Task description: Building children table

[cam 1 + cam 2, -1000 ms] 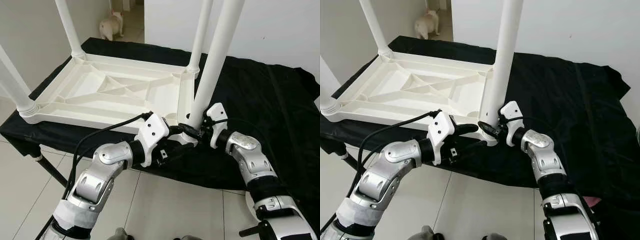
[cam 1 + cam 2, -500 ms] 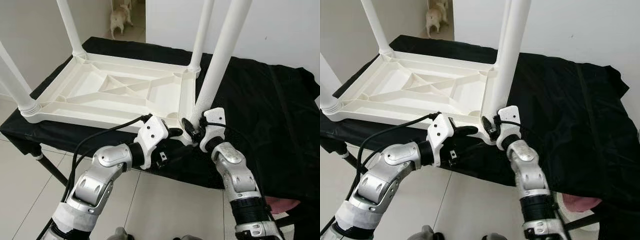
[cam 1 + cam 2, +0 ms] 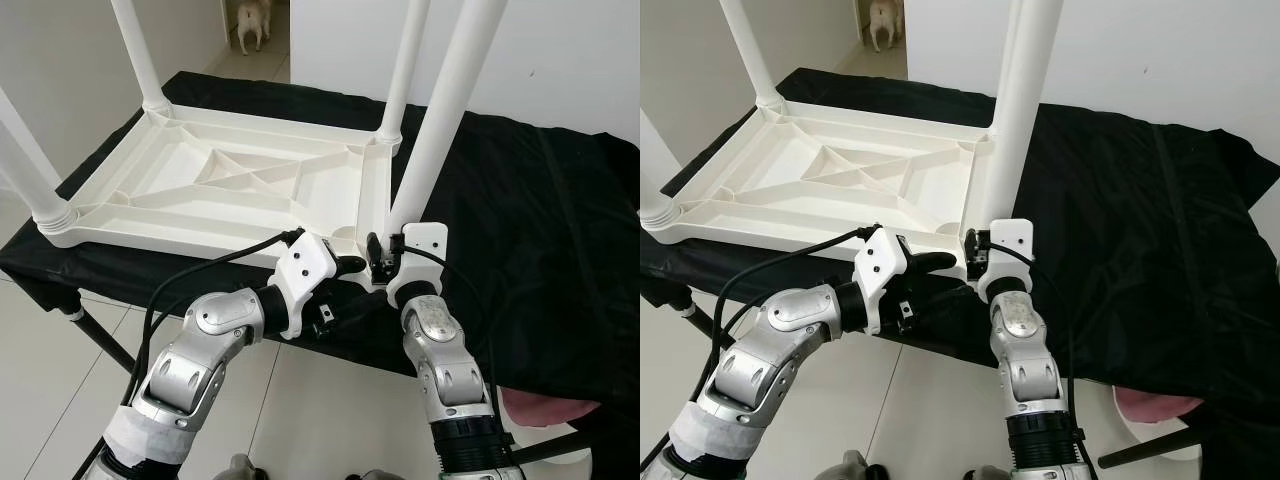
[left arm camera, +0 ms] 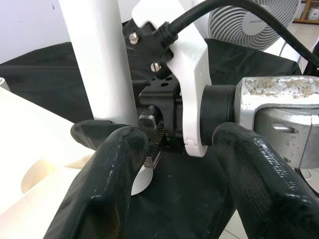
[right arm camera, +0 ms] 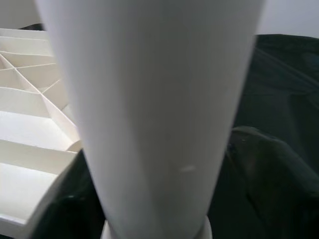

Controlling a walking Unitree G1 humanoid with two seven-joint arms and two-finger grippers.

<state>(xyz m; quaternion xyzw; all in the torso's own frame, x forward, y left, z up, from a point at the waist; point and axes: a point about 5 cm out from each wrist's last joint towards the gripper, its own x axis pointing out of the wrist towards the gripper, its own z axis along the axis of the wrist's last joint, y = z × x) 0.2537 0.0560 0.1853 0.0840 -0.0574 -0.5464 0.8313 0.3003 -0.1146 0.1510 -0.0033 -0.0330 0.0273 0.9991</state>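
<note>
While the upturned white table [image 3: 230,185] lies on the black cloth [image 3: 540,210], the right gripper [image 3: 378,262] clamps the near-corner leg [image 3: 435,130] at five o'clock; left gripper [image 3: 345,268] spread wide beside it. Turn squarely, keeping it upright.

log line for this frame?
right hand: shut on table leg at near corner | left hand: open beside it | tabletop: upside down

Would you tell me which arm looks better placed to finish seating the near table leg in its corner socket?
Right, probably: the right gripper is around the near leg at its base, whereas the left gripper sits open beside the tabletop corner.
</note>
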